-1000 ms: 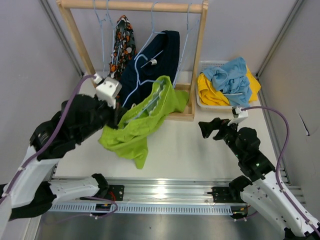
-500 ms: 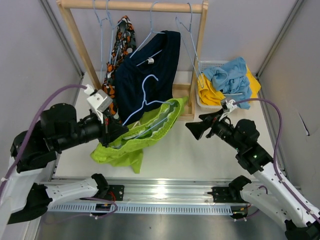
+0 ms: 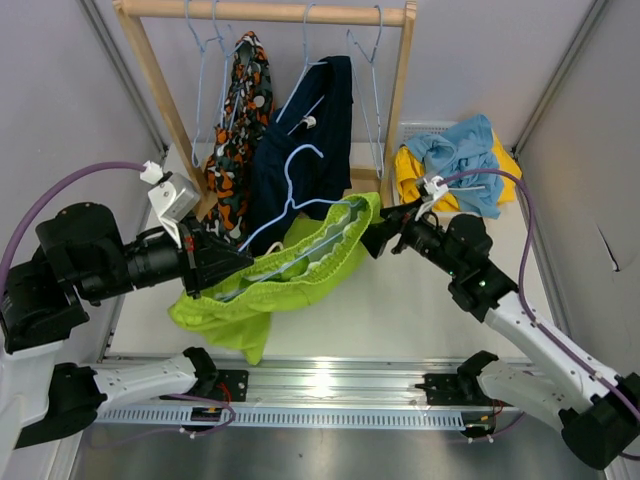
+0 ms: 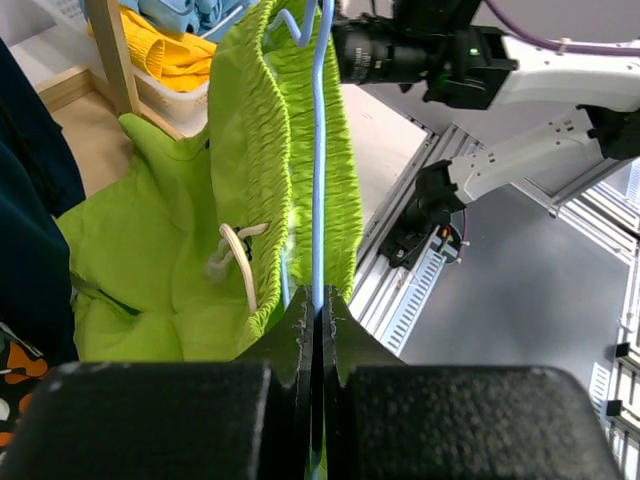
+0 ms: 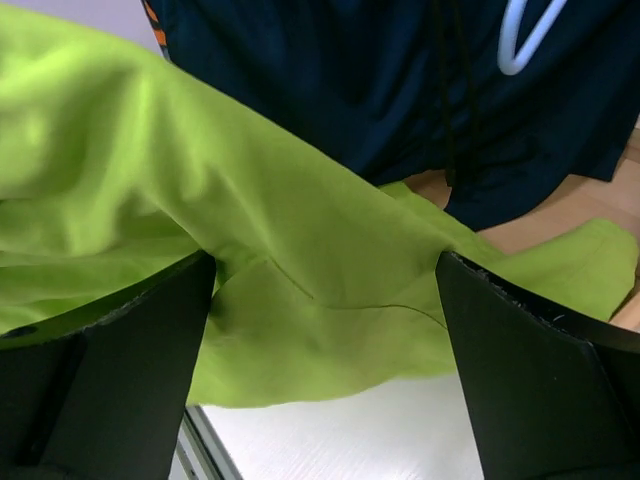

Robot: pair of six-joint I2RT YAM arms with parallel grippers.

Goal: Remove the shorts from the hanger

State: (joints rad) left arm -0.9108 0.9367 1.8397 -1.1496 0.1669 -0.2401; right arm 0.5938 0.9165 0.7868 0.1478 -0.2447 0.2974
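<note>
Back right, white basket holding yellow shorts, light blue shorts

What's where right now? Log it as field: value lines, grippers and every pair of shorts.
left gripper: shut on the blue hanger
right gripper: open, facing the lime green shorts
lime green shorts: on the held hanger, clear of the wooden rack
navy shorts: hanging on the rack
patterned shorts: hanging on the rack
yellow shorts, light blue shorts: in the white basket
</note>
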